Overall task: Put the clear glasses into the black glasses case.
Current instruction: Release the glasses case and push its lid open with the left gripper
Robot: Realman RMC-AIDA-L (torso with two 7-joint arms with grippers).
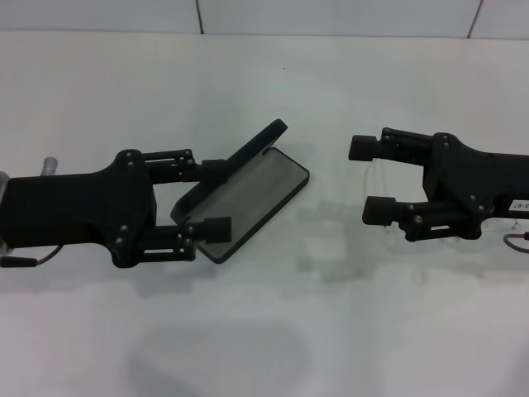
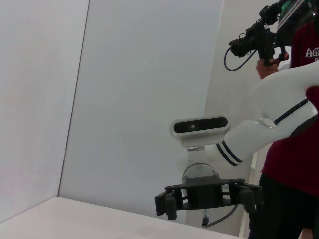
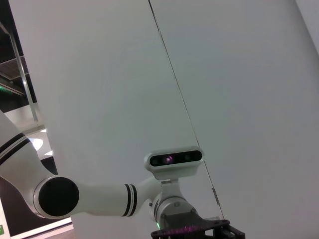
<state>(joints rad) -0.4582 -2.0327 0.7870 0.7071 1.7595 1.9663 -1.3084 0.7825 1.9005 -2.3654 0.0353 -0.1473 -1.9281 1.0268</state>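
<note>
Clear, colourless plastic glasses (image 1: 388, 203) lie faintly visible on the white bench (image 1: 273, 99) beneath our right hand (image 1: 370, 179), whose fingers are spread wide with nothing between them. To its left, well apart, the flat black rounded hard case (image 1: 248, 203) with grey lining sits open — lid tilted up along its far edge. Our left hand (image 1: 216, 197) reaches over the case's near-left end, fingers apart and gripping nothing — one by the lid, one over the front rim.
</note>
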